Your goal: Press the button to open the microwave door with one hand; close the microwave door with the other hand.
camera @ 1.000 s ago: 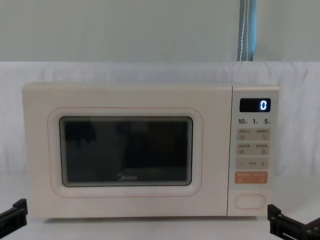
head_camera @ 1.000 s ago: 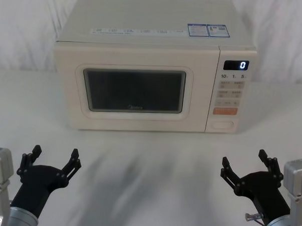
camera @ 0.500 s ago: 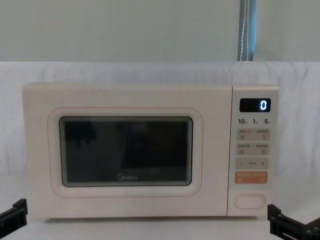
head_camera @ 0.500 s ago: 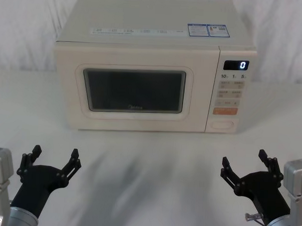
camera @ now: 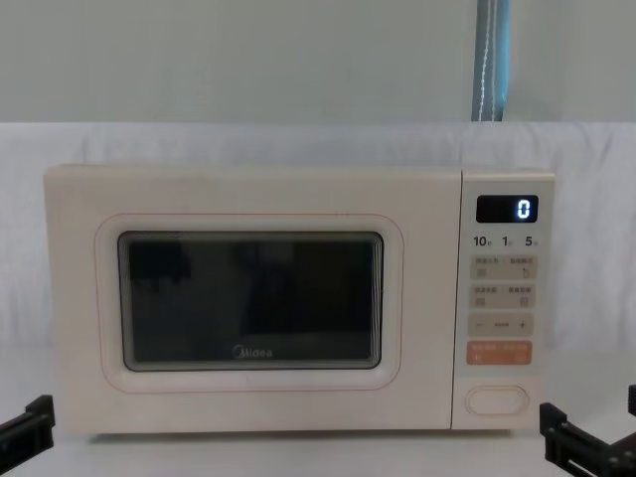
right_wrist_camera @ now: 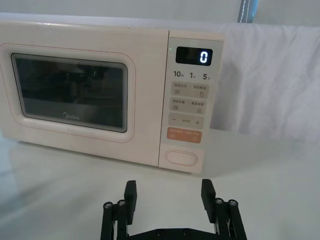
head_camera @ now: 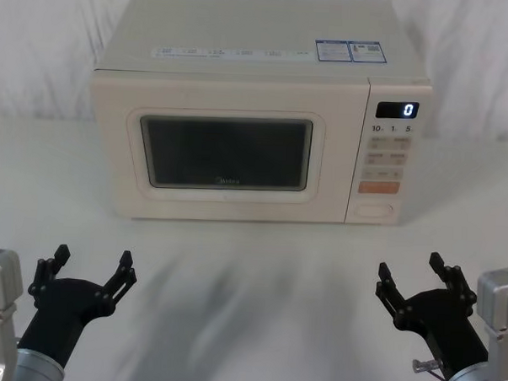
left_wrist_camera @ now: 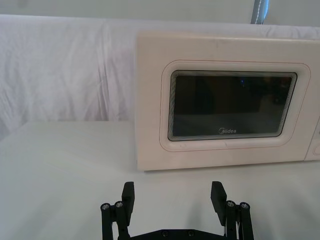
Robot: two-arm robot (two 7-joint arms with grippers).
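The panel keys' (head_camera: 386, 157) small print is too fine to read; the chest view's lower edge cuts off both grippers, left (camera: 27, 422) and right (camera: 586, 449).

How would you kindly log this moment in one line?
microwave door shut | button unpressed | left gripper open, near table edge | right gripper open, before button

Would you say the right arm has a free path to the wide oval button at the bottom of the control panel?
Probably yes: the right end effector, open, sits in front of the button with bare table between them.
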